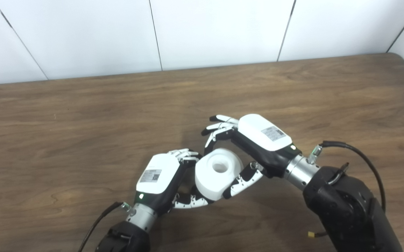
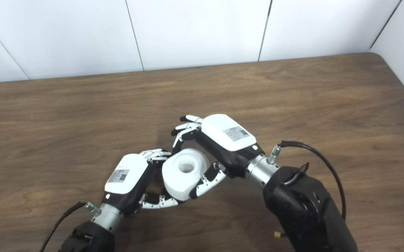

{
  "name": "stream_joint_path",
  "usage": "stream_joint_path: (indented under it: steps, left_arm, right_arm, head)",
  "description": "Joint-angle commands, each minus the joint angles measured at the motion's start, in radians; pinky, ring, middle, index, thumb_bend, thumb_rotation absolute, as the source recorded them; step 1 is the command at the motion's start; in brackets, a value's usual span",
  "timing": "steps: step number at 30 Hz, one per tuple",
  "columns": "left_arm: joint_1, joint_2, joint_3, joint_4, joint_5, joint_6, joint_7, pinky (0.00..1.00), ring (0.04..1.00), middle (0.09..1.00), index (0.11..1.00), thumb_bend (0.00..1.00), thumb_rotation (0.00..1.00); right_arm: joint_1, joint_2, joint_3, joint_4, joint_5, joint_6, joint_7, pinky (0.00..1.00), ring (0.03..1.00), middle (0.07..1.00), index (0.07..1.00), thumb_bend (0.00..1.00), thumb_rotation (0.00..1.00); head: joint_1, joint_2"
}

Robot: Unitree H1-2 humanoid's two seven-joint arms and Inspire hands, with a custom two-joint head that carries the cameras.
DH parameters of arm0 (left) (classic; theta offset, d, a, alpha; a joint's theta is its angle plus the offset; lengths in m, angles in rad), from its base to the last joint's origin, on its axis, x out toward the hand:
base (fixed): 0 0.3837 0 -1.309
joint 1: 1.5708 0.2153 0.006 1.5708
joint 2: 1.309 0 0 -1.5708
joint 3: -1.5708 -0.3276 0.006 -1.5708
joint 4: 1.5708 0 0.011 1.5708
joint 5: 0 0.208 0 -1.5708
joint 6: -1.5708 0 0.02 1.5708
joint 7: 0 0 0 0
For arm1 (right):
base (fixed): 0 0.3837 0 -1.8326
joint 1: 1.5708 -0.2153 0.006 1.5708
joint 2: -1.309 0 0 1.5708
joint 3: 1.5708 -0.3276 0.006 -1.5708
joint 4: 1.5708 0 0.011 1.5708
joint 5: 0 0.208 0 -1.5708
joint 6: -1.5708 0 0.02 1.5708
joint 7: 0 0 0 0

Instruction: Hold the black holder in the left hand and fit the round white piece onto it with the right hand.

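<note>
Gripping round white piece: right hand, left hand alongside.

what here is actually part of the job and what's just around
Part of the job:
- round white piece, held between both hands
- left hand
- right hand
- black holder: hidden, cannot be made out

Just around:
- wooden table
- white panelled wall
</note>
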Motion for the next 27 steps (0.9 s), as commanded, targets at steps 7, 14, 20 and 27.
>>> stream_joint_path:
  steps: [7,14,20,27]
  left_arm:
    - [0.001,0.001,-0.003,-0.019,0.019,0.005,-0.011,0.84,0.841,0.773,0.487,0.52,0.06]
    - [0.001,0.002,-0.003,-0.021,0.022,0.007,-0.015,0.84,0.842,0.774,0.487,0.52,0.06]
    - [0.002,0.0,-0.003,-0.022,0.018,0.003,-0.01,0.84,0.841,0.773,0.487,0.52,0.06]
    - [0.001,-0.002,-0.002,-0.025,0.019,0.008,-0.015,0.84,0.844,0.774,0.487,0.52,0.06]
  right_arm:
    - [-0.007,0.012,-0.009,-0.004,0.002,-0.034,-0.036,0.82,0.924,0.81,0.482,0.52,0.14]
    - [-0.001,0.02,-0.006,0.008,-0.005,-0.048,-0.054,0.83,0.924,0.809,0.482,0.52,0.14]
    - [0.002,0.025,-0.006,0.015,-0.013,-0.05,-0.053,0.83,0.922,0.808,0.483,0.52,0.14]
    - [0.0,0.028,-0.001,0.024,-0.023,-0.047,-0.045,0.85,0.921,0.808,0.482,0.52,0.14]
  head:
    - [-0.001,0.001]
    - [-0.003,0.0]
    - [-0.003,0.002]
    - [-0.002,0.007]
